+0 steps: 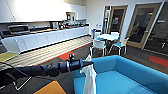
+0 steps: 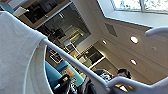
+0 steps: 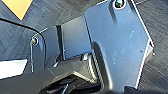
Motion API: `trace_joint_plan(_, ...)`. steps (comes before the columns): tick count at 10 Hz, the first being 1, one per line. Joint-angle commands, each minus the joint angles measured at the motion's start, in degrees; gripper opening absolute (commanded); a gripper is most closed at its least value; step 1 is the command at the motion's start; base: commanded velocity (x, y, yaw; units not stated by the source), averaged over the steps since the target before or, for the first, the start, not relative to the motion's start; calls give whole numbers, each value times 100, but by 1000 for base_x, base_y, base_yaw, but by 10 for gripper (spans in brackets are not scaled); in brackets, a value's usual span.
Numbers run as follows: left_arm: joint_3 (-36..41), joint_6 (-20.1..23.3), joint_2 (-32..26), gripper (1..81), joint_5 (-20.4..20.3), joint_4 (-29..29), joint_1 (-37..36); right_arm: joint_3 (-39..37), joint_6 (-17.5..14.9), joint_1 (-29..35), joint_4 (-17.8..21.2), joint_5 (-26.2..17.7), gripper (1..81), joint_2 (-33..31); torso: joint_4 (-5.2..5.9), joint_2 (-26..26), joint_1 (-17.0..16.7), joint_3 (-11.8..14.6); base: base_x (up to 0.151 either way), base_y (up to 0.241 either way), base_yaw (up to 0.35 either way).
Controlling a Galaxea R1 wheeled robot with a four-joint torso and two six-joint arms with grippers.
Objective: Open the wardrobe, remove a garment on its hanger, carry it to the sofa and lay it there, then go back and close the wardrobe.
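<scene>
My left arm reaches in from the left, and the left gripper [image 1: 88, 63] is shut on the top of the hanger, level with the sofa's near left corner. The white garment [image 1: 89, 78] hangs straight down from it over the left end of the bright-blue sofa [image 1: 130, 75]. In the left wrist view the white fabric of the garment [image 2: 17, 52] drapes over the slim white hanger [image 2: 75, 65]. The wardrobe is out of view. In the right wrist view the robot's dark plate hangs over dark carpet [image 3: 65, 12].
A white table with white chairs [image 1: 108, 38] stands beyond the sofa. A long white kitchen counter [image 1: 45, 38] runs along the left wall. Glass doors [image 1: 143, 25] lie at the right. An orange-yellow surface [image 1: 50, 88] lies on the floor well below my arm. A person [image 2: 122, 73] shows in the left wrist view.
</scene>
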Motion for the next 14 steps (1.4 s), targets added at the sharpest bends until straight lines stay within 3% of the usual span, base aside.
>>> trace_joint_plan(1, 146, 30, -27, 10, -309, 141, -931, 10, -17, 201, -25, -248, 811, 40, 0, 0, 0, 0, 0, 0, -311)
trace_joint_plan(14, 164, 30, -150, 10, -300, 132, -905, 10, -17, 184, -25, -248, 811, 49, 0, -2, -5, 0, 0, 0, -311)
